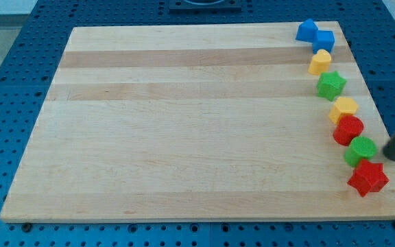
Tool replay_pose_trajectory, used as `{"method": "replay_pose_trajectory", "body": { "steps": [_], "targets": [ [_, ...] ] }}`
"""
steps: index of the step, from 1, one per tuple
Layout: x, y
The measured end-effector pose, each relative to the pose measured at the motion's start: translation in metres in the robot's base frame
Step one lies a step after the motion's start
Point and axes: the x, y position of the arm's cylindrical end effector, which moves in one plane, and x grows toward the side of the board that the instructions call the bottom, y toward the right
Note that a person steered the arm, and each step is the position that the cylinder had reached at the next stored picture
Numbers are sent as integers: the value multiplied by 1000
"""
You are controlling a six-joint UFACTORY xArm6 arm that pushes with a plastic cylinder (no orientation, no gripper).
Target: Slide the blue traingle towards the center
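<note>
The blue triangle [306, 29] lies at the top right corner of the wooden board [184, 123], touching a blue cube [324, 40] just below and to its right. My tip [391, 154] comes in from the view's right edge, low down, just right of the green round block [360, 150] and above the red star [367, 178]. It is far below the blue triangle.
A column of blocks runs down the board's right side: a yellow block [319, 62], a green star [331, 84], a yellow block [343, 108], a red round block [348, 129]. Blue pegboard table [19, 82] surrounds the board.
</note>
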Motion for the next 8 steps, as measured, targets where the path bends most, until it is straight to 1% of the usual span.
{"method": "replay_pose_trajectory", "body": {
  "steps": [3,4,5,6,8],
  "targets": [
    [0,-6],
    [-2,13],
    [-42,54],
    [-71,70],
    [-123,65]
  ]
}}
